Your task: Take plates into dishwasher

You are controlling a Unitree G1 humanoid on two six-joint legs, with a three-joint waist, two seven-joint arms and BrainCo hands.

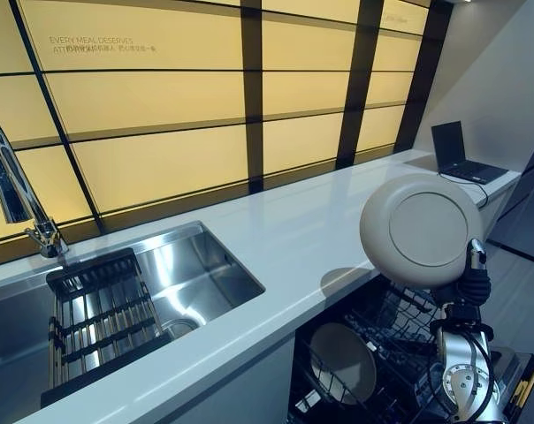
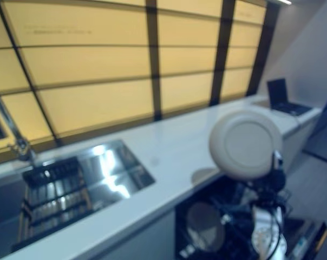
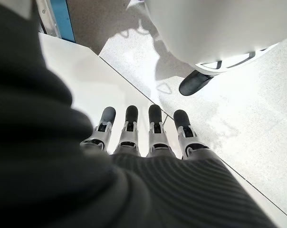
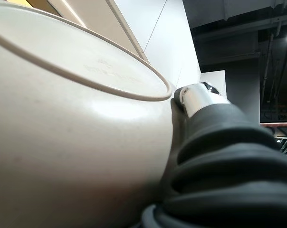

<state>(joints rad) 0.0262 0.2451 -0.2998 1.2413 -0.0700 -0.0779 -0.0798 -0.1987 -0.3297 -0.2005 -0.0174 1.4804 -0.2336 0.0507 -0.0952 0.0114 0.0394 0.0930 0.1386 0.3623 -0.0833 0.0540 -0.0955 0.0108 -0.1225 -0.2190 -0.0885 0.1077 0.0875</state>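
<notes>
- Plate (image 1: 421,230), cream, round: held on edge with its underside and foot ring showing, above the open dishwasher (image 1: 400,353) and just off the front edge of the white counter (image 1: 293,238).
- Right hand (image 1: 473,281): raised from below the plate, gripping its lower rim; a finger (image 4: 200,97) lies against the underside.
- Second plate (image 1: 342,362): stands on edge in the dishwasher's dark wire rack.
- Left hand (image 3: 143,128): fingers straight and empty, pointing down over pale floor, away from the counter.
- Sink (image 1: 196,274), steel: set in the counter, left of the dishwasher; dark drying rack (image 1: 99,318) inside, tap (image 1: 15,190) behind.
- Laptop (image 1: 461,155): open, at the counter's far end.
</notes>
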